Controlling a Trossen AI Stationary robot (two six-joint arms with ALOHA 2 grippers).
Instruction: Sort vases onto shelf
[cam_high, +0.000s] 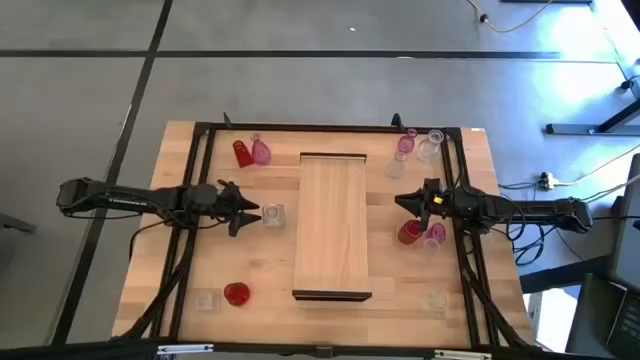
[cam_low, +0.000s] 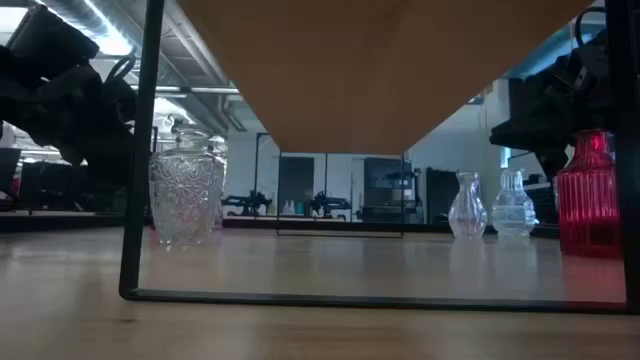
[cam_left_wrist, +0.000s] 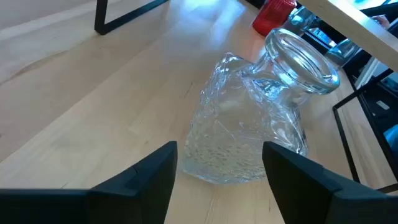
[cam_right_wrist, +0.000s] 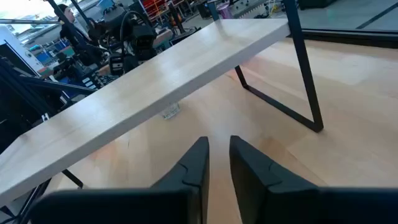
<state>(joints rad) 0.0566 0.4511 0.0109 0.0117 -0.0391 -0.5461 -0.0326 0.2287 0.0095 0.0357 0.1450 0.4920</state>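
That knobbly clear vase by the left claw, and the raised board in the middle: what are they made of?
The clear vase looks like pressed glass: see-through, glossy, with a bumpy pattern. The shelf looks like pale wood with visible grain and a matte finish, on thin dark legs, probably metal.

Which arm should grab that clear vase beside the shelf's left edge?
Left. The left gripper is open just short of the clear vase. The right gripper is nearly shut, across the shelf.
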